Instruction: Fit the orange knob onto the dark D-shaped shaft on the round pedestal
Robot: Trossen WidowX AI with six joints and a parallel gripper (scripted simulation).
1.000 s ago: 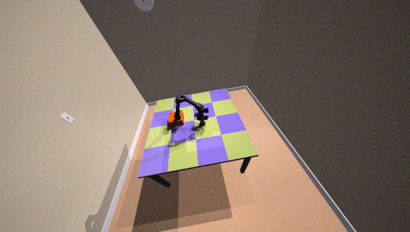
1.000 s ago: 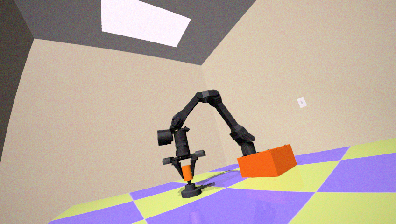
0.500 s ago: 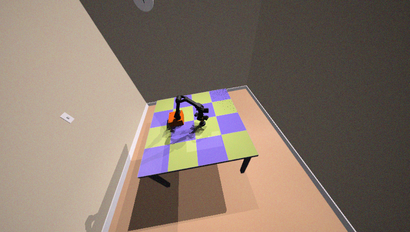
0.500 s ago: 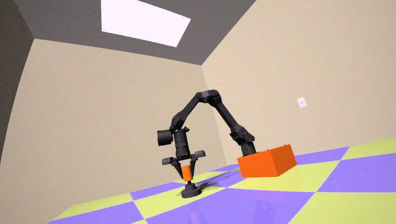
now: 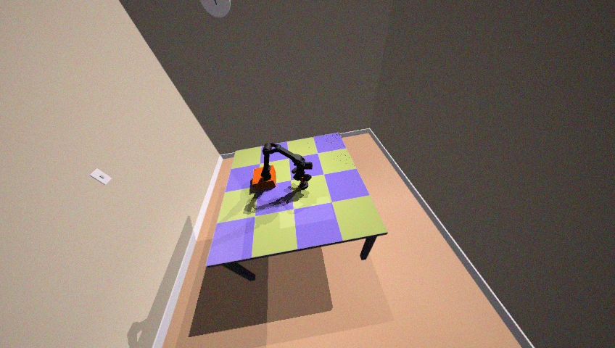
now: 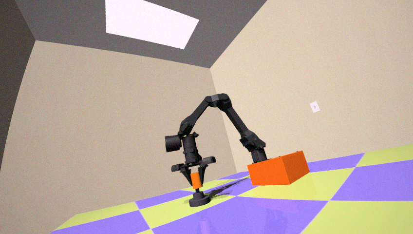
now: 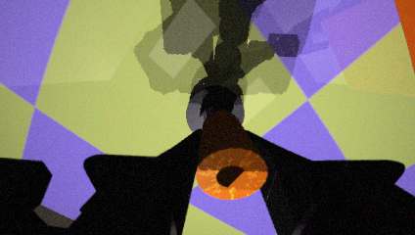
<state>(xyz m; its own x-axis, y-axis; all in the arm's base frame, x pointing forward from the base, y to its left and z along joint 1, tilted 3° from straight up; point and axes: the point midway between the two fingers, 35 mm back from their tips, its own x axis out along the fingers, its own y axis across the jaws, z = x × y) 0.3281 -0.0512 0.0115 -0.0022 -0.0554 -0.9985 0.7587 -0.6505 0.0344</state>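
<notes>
My gripper (image 6: 197,180) (image 7: 221,133) (image 5: 302,180) is shut on the orange knob (image 6: 197,179) (image 7: 226,147) and holds it upright. The knob's top face with its D-shaped hole (image 7: 229,175) shows in the wrist view. The knob hangs right above the dark shaft (image 6: 197,190), its lower end at the shaft's tip; I cannot tell if they touch. The shaft stands on the round dark pedestal (image 6: 199,200) (image 7: 195,112), which rests on the checkered table (image 6: 290,211) (image 5: 319,224). A stretch of bare shaft shows between knob and pedestal.
The arm's orange base box (image 6: 276,171) (image 5: 263,177) stands behind and to the right of the pedestal in the exterior view. The table top is a purple and yellow-green checker pattern, with its edges far from the pedestal.
</notes>
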